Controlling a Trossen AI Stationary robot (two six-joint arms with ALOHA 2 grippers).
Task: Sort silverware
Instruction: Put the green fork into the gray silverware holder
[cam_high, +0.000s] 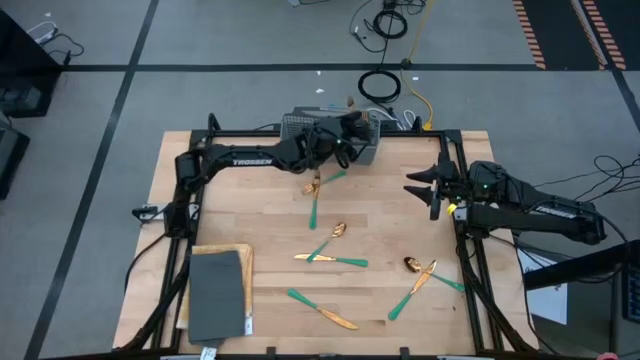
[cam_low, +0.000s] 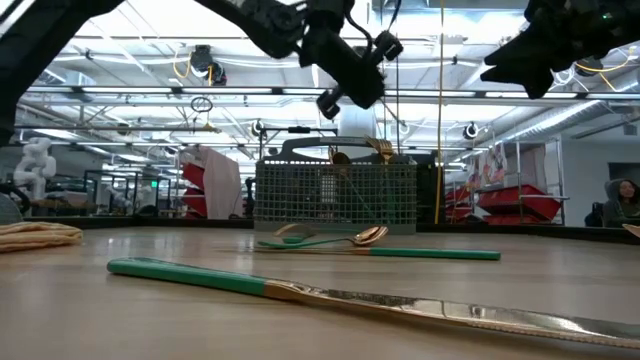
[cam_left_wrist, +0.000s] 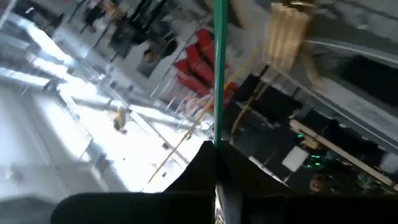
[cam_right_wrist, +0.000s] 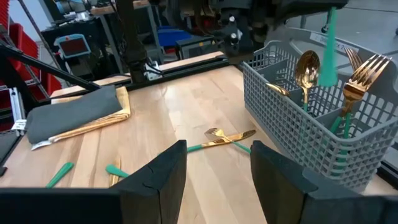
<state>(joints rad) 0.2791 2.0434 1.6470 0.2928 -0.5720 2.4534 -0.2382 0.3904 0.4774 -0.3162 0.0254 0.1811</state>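
Observation:
The silverware has gold heads and teal handles. Several pieces lie scattered on the wooden table (cam_high: 260, 215), among them a crossed pair (cam_high: 316, 196), a spoon (cam_high: 338, 231) and a knife (cam_low: 400, 296). The grey wire basket (cam_right_wrist: 298, 115) stands at the far edge and holds a gold spoon (cam_right_wrist: 308, 65) and forks (cam_right_wrist: 365, 70), heads up. My left gripper (cam_high: 345, 140) hovers over the basket, shut on one piece. My right gripper (cam_right_wrist: 217, 155) is open, raised near the table's right edge (cam_high: 420, 187), touching nothing. My left gripper pinches one piece of silverware between its two fingers, near where the teal handle (cam_left_wrist: 217, 132) meets the gold part. The handle runs straight out past the fingertips. It is lifted clear, and the handle (cam_right_wrist: 328, 53) hangs down over the basket. The head is hidden by the fingers.
A grey cloth on a tan folded mat (cam_high: 217, 290) lies at the table's near left corner. The dark arm frames (cam_high: 190, 175) stand along both side edges. Bare wood shows between the basket and the scattered pieces. Cables lie on the floor beyond the far edge.

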